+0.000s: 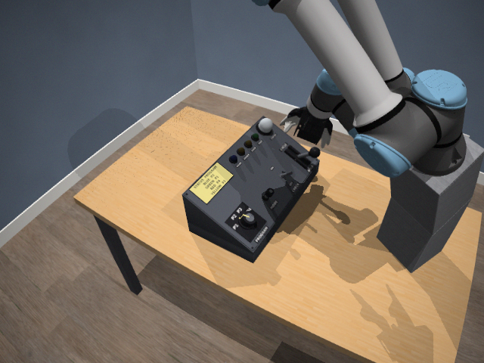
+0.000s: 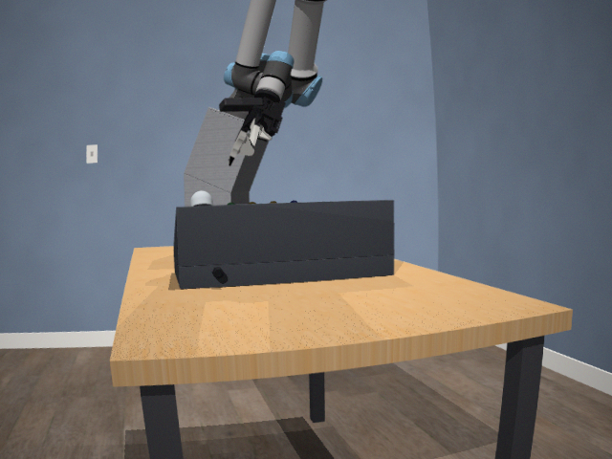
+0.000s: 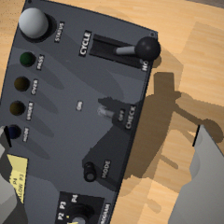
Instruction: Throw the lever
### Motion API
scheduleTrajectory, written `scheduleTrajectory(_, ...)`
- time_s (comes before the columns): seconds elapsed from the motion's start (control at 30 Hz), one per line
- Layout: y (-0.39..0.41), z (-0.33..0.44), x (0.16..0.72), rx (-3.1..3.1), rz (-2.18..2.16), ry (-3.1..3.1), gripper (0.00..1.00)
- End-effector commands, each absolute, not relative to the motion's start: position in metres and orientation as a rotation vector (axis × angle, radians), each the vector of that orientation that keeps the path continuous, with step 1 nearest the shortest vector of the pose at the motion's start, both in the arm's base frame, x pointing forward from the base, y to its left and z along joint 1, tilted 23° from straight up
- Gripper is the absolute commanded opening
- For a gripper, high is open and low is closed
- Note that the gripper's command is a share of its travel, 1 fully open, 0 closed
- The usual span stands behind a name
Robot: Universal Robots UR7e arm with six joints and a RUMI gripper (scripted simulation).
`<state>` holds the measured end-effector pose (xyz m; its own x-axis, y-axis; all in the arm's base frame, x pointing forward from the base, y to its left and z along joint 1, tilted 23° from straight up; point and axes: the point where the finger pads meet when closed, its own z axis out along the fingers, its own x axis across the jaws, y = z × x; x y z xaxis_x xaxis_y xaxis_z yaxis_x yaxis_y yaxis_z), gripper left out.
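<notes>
A dark console (image 1: 249,191) sits on the wooden table. Its lever, with a black ball knob (image 1: 314,151), stands in a slot at the console's far right corner. In the wrist view the knob (image 3: 147,48) is at the slot's end away from the CYCLE label (image 3: 85,44). My gripper (image 1: 306,131) is open and empty. It hovers above and behind the console, near the lever and the white STATUS dome (image 1: 265,125). In the exterior view the gripper (image 2: 244,142) hangs well above the console's back (image 2: 284,242).
The panel also holds a row of dark lamps (image 3: 21,95), a CHECK toggle (image 3: 106,112), a MODE button (image 3: 89,171), a PROGRAM dial (image 1: 246,221) and a yellow label (image 1: 211,182). The arm's grey pedestal (image 1: 426,211) stands on the table to the right.
</notes>
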<state>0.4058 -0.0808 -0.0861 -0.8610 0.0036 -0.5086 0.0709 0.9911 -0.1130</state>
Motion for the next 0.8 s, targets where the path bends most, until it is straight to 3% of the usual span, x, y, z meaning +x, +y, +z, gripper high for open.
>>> scheduleTrajectory(0.0, -0.0812, -0.0851, 0.4054, 0.052, -0.174, 2.602, 1.0)
scheduleTrajectory(0.77, -0.0829, -0.0796, 0.4007, 0.052, -0.174, 2.602, 1.0)
